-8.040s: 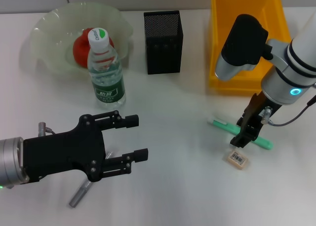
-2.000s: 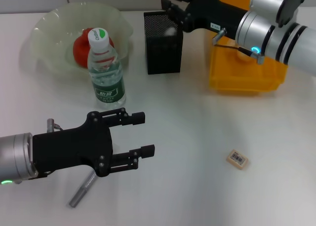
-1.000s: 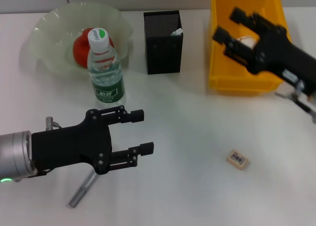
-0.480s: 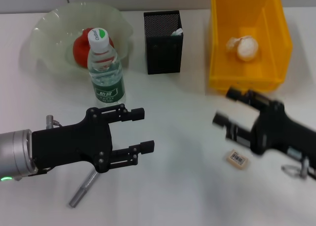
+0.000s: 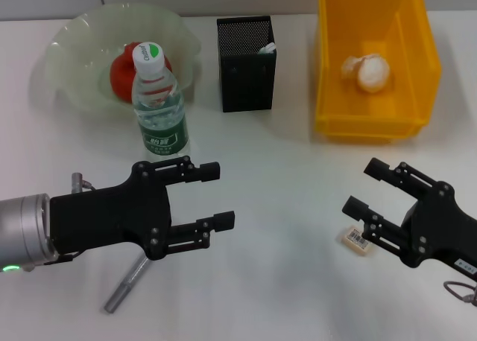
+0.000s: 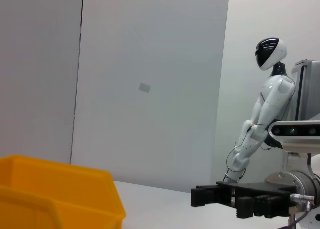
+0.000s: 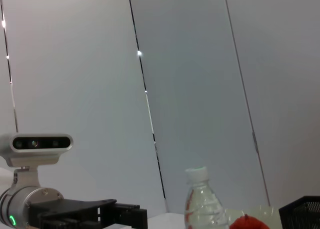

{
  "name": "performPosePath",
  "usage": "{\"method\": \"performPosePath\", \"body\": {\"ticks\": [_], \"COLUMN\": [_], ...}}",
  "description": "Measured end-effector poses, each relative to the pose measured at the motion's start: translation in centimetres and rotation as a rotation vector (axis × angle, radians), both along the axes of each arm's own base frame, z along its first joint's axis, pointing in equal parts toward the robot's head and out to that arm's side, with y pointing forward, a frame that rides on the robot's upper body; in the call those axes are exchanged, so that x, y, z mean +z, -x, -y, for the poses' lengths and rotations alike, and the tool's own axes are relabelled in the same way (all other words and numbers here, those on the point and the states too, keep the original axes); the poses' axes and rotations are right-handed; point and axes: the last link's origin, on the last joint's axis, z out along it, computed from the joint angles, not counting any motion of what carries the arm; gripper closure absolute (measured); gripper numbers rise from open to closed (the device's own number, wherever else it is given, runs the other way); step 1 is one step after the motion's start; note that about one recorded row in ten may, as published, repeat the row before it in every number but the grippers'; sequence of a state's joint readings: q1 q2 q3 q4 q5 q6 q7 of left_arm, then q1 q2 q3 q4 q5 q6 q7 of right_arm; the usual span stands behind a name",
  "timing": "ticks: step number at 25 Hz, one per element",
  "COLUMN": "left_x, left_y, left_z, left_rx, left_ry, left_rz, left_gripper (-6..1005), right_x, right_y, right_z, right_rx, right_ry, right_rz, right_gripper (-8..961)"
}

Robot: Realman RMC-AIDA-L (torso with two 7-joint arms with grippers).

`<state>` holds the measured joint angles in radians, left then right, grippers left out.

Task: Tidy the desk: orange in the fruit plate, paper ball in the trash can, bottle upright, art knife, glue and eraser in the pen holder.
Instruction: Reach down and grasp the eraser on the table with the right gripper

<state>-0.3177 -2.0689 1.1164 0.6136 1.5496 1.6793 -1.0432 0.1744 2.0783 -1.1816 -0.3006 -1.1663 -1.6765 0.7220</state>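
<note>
The eraser (image 5: 358, 239), a small tan block with a barcode label, lies on the white desk at the front right. My right gripper (image 5: 360, 186) hovers open just beside and above it, holding nothing. My left gripper (image 5: 222, 196) hangs open at the front left, over the grey art knife (image 5: 127, 283). The bottle (image 5: 159, 106) stands upright in front of the fruit plate (image 5: 67, 39), which holds the reddish orange (image 5: 121, 74). The paper ball (image 5: 367, 71) lies in the yellow trash can (image 5: 373, 125). A white end of the glue (image 5: 268, 48) pokes from the black mesh pen holder (image 5: 246, 65).
The right wrist view shows the bottle (image 7: 202, 201), the orange (image 7: 245, 223), the pen holder's edge (image 7: 302, 214) and the left gripper (image 7: 100, 214) farther off. The left wrist view shows the yellow trash can (image 6: 55, 194) and the right gripper (image 6: 240, 201).
My right gripper has swung from over the trash can down to the front right, beside the eraser, still open. The left arm has barely moved.
</note>
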Motion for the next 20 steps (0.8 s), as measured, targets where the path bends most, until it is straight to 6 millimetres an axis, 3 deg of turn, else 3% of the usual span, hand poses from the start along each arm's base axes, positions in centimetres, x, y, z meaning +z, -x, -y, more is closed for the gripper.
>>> {"method": "performPosePath", "body": {"ticks": [10,16,20], "left_x": [0.0,-0.1,0.0], "left_y": [0.1,0.0,0.2], "left_z": [0.1,0.1,0.3], "left_rx": [0.008,0.005,0.01], "left_ry": [0.002,0.007,0.006], "left_rz": [0.002,0.002,0.005], "left_gripper": [318,318,317], "right_x": [2.2,7.5,9.1], "right_y": [-1.1,0.8,1.7], "right_z": [-0.2,-2.7,-3.5], "right_rx": [-0.069,-0.028,-0.037], "right_ry": [0.006,0.129,0.174], "right_rz": [-0.041,0.019,0.083], "right_gripper": [281,286,286]}}
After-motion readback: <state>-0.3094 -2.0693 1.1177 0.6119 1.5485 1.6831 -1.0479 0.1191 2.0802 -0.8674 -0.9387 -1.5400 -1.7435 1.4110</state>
